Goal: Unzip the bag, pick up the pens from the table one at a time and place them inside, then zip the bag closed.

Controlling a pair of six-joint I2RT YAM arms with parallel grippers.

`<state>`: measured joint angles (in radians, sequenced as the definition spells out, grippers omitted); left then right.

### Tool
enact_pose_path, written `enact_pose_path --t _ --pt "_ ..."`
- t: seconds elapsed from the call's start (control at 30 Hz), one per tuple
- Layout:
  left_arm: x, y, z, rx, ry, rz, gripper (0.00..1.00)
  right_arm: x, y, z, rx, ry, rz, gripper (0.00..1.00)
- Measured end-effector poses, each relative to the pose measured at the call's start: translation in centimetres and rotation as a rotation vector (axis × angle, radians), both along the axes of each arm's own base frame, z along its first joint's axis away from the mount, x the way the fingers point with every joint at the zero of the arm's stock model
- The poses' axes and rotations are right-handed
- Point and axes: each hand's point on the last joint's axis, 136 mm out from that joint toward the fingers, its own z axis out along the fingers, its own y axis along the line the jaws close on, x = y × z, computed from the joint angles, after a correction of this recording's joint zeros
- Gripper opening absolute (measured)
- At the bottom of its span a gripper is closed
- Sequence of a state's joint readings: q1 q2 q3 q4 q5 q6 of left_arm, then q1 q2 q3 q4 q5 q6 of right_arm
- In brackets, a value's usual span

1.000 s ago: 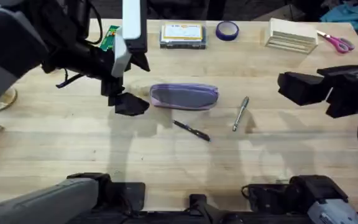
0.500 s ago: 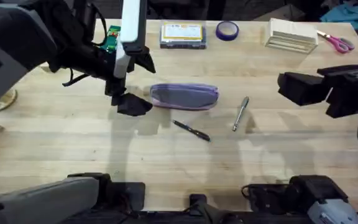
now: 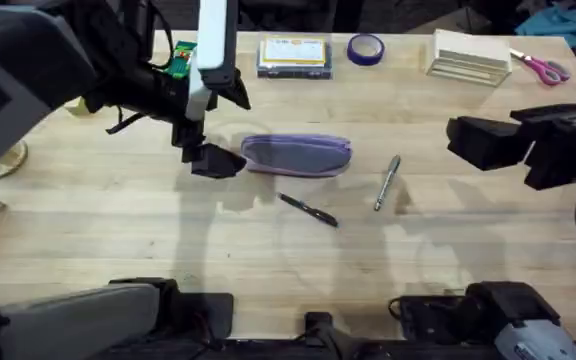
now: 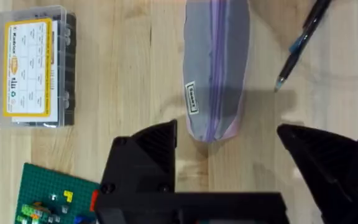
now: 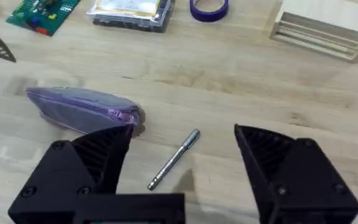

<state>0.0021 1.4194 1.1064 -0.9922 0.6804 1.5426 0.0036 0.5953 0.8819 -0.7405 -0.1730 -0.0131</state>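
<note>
- While the bag [image 3: 296,155] lies zipped mid-table [image 3: 268,250], nothing appears done yet
- Left gripper [image 4: 229,140], fingers spread, hovers at the bag's end
- Right gripper [image 5: 182,146] is open; dark pen [image 3: 308,210] and silver pen [image 3: 387,182] lie beside the bag

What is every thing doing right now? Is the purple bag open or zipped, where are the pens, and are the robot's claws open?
Lilac-purple pencil pouch: zipped shut, lying on the wooden table.
Dark pen: lying on the table, outside the pouch.
Silver-grey pen: lying on the table, outside the pouch.
Left gripper: open, empty, at the pouch's end.
Right gripper: open, empty, above the silver-grey pen.
</note>
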Motion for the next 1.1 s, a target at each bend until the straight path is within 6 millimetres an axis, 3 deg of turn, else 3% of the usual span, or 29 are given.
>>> enact_pose_path --t 0.4,0.73,0.8,0.97,1.1 --pt "1.6 -0.2 -4.7 -0.017 0.122 -0.001 0.993 0.0 0.0 0.0 -0.002 0.000 0.002 0.998" --pt "1.7 -1.1 -6.3 -0.090 0.199 -0.012 0.993 0.0 0.0 0.0 -0.002 0.000 0.002 0.997" --pt "1.7 -1.2 -6.2 -0.098 0.199 -0.013 0.888 0.0 0.0 0.0 -0.002 0.000 0.002 0.997" --pt "1.8 -1.3 -6.1 -0.108 0.192 -0.018 0.311 0.0 0.0 0.0 -0.002 0.000 0.002 0.997" --pt "1.9 -1.3 -6.1 -0.108 0.188 -0.018 0.111 0.0 0.0 0.0 -0.002 0.000 0.002 0.998"
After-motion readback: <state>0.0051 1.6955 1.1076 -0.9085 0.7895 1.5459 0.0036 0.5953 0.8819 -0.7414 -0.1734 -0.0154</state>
